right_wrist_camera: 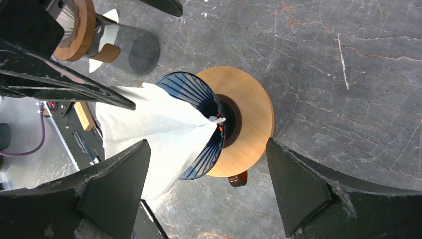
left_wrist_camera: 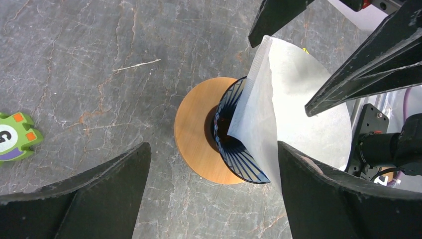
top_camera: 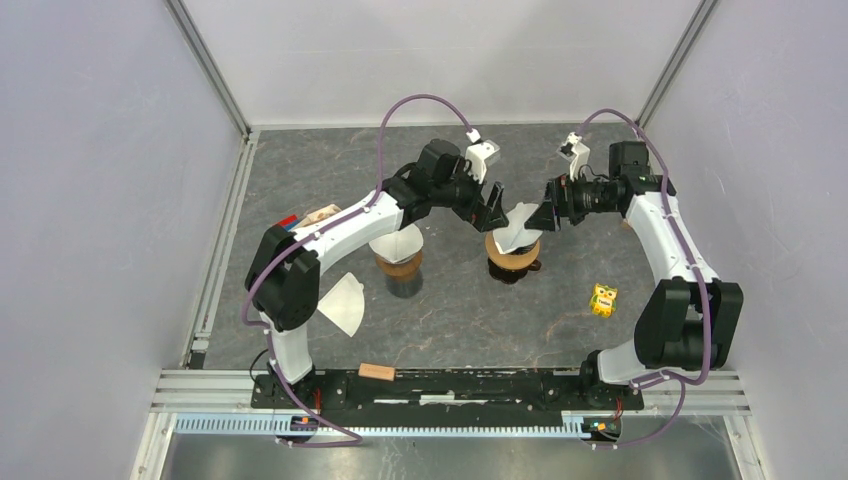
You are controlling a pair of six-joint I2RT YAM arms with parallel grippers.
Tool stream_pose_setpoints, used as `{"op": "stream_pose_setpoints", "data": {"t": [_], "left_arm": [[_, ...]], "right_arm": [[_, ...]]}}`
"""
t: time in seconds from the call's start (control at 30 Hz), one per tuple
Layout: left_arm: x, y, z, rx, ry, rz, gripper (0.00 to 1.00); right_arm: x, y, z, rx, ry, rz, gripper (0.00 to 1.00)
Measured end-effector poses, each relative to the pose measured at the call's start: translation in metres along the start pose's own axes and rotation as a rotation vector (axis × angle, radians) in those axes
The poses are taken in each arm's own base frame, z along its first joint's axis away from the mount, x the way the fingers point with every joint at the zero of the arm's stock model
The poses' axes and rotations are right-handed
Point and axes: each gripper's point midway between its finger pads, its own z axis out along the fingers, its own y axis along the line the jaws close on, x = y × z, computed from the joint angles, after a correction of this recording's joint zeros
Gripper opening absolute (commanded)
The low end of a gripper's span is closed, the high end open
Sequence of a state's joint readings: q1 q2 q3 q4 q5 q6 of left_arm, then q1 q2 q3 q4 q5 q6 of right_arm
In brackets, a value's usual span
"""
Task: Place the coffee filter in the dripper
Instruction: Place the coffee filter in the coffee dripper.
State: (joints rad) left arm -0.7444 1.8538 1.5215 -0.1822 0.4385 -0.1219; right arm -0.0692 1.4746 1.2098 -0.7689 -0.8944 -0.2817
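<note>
A white paper coffee filter [top_camera: 519, 231] stands with its tip inside the dark blue ribbed dripper [top_camera: 511, 262], still folded flat and sticking up over the rim. The dripper [left_wrist_camera: 234, 149] has a round wooden collar [left_wrist_camera: 196, 134] and rests on a dark glass. My left gripper [top_camera: 492, 211] hovers open just left of the filter [left_wrist_camera: 293, 114], with one of its fingers [left_wrist_camera: 338, 199] against the paper's edge. My right gripper [top_camera: 546, 215] hangs open just right of the filter [right_wrist_camera: 149, 124]. Neither pair of jaws is closed on the paper.
A second dripper [top_camera: 398, 255] with a filter stands on a glass under the left arm. A loose white filter [top_camera: 343, 303] lies at the front left. A yellow toy [top_camera: 602, 299] lies at the right, a wooden block [top_camera: 376, 371] by the arm bases, and a green toy [left_wrist_camera: 15, 137] off to one side.
</note>
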Motion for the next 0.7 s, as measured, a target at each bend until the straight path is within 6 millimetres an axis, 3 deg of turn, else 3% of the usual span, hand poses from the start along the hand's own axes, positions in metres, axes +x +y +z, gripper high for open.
{"op": "stream_pose_setpoints", "data": {"t": [0.43, 0.7], "left_arm": [[-0.002, 0.0, 0.001, 0.002, -0.013, 0.006, 1.0], [-0.002, 0.0, 0.002, 0.003, -0.019, 0.009, 1.0]], "right_arm": [[0.002, 0.001, -0.012, -0.055, -0.036, 0.022, 0.93], [0.021, 0.003, -0.01, -0.091, -0.023, 0.041, 0.93]]}}
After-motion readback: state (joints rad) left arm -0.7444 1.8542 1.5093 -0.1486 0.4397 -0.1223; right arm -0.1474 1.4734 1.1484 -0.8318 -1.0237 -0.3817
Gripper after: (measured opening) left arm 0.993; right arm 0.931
